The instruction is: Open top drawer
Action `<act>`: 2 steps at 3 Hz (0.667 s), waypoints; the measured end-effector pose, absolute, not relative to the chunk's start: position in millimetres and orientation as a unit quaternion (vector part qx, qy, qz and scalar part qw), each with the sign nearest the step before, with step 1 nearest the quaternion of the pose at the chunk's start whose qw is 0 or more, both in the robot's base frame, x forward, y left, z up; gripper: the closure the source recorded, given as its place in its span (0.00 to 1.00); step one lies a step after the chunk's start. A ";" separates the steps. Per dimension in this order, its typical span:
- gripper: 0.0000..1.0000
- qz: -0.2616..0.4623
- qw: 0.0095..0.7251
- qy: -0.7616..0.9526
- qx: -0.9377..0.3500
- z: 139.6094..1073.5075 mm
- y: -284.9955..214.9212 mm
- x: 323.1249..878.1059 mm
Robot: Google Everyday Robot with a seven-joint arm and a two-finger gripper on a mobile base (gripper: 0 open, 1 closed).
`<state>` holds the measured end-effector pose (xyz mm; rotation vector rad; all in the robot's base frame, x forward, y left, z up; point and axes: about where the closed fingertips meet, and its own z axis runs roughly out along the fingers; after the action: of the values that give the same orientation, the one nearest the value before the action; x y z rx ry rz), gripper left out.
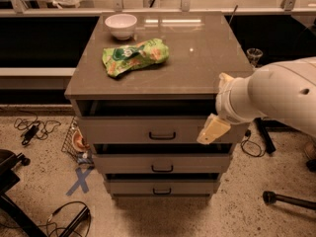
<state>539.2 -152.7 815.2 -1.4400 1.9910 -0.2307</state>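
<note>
Top drawer (128, 131): centre frame, dark gap above its front.
Claw (213, 130): at drawer's right end; apart or together, cannot tell.

A: A thick white arm (276, 95) is seen, smooth and rounded, with one small dark dot (300, 91) marked on its shell.
B: A segmented white wrist (231, 102) is noted, and the cream-yellow gripper (213, 129) is seen at the top drawer's (128, 130) right end.

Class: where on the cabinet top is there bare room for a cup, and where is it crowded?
Bare: on the cabinet top, the right half between the green bag and the right edge, and the strip along the front edge. Crowded: the left rear, with the white bowl and bag. The hand is off the top, at the right end of the top drawer.
</note>
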 end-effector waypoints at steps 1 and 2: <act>0.00 -0.073 0.328 0.761 -0.555 793.1 -141.6 543.7; 0.00 -0.060 0.317 0.761 -0.563 767.2 -135.0 544.4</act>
<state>544.4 -135.0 767.2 -1.4824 2.0039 -0.1569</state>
